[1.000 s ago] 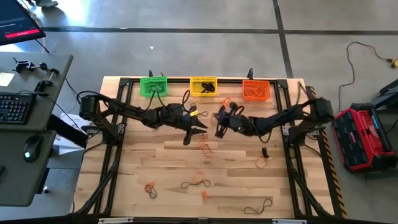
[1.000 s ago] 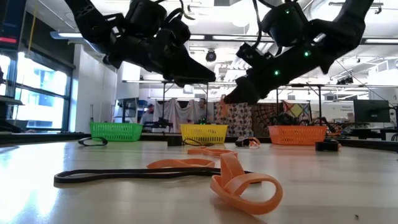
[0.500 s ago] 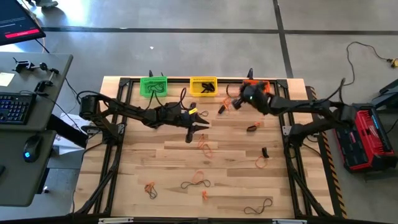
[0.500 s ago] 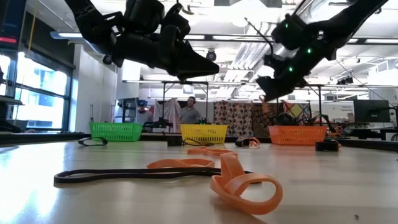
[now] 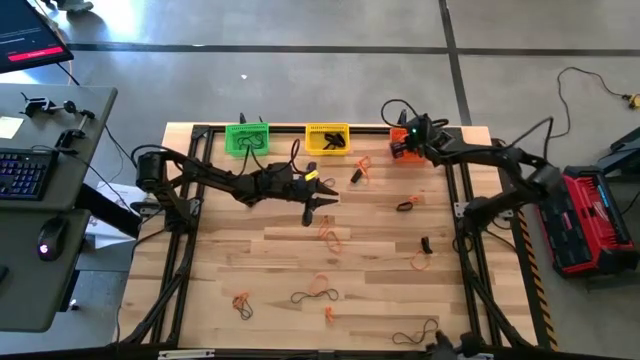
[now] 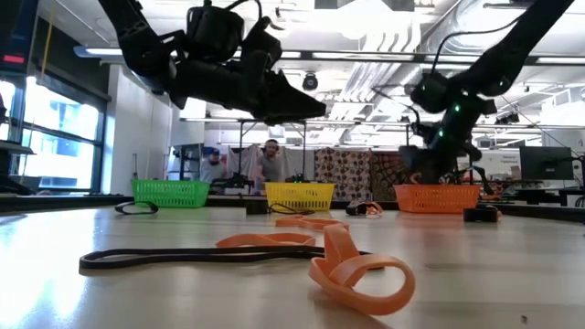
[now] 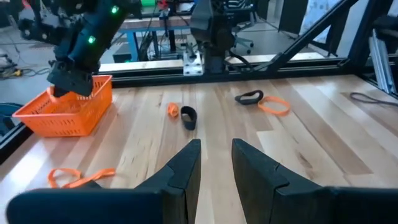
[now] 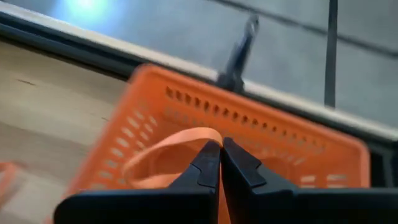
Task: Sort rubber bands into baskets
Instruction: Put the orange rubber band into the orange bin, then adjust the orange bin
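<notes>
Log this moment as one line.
right gripper: shut on orange rubber band, over orange basket | left gripper: open, empty, mid-table

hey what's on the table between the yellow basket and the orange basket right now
In the high view, one orange rubber band lies on the wood between the yellow basket and the orange basket, slightly nearer than their row. A small black object lies right beside it.

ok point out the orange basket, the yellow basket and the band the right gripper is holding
orange basket (image 7: 65, 115), left wrist view, on its front lattice wall
yellow basket (image 5: 327, 138), high view, on its rim
orange rubber band (image 8: 166, 145), right wrist view, on the loop arching up from the shut fingertips
</notes>
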Robot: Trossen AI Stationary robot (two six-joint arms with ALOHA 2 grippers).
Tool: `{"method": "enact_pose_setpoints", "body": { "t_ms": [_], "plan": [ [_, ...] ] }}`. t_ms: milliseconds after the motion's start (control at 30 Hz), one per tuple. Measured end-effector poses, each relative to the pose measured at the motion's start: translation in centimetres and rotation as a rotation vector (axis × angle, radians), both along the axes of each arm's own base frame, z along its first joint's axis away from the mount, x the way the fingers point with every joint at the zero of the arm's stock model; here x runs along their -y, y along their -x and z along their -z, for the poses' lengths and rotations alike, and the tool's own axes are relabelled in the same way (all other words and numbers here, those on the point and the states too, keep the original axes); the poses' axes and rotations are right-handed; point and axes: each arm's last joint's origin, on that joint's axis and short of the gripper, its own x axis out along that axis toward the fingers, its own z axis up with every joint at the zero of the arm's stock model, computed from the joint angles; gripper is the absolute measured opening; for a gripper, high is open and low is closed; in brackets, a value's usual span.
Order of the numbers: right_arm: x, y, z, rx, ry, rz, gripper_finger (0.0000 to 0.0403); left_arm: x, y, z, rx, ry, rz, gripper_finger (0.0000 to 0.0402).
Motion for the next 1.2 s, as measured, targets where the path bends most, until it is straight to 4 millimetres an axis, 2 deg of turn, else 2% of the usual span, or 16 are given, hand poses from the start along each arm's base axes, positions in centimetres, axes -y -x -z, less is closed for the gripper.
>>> {"method": "enact_pose_setpoints", "body": {
  "t_ms": [233,467,667,800,1000,1200],
  "plan": [
    [1.1,0.7,2.0,0.021,-0.106,0.034,0.0000,-0.2,-0.1,0.4,0.001,0.000,-0.004,0.0084],
    [1.7,0.5,1.2,0.026,-0.123,0.033,0.0000,-0.4,0.3,1.6,0.089,0.013,-0.014,0.0084],
    [2.0,0.3,0.6,0.029,-0.135,0.027,0.0007,-1.0,1.1,2.3,0.075,0.035,-0.040,0.0084],
    [2.0,0.3,0.5,0.009,-0.166,0.026,0.0032,-1.1,1.3,2.5,0.067,0.039,-0.044,0.0084],
    [2.1,0.2,-0.1,-0.012,-0.195,0.028,0.0096,-1.1,1.3,2.6,0.065,0.038,-0.044,0.0084],
    [2.6,-0.2,-1.5,-0.022,-0.203,0.023,0.0139,-1.1,1.3,2.6,0.064,0.038,-0.043,0.0084]
  ]
}}
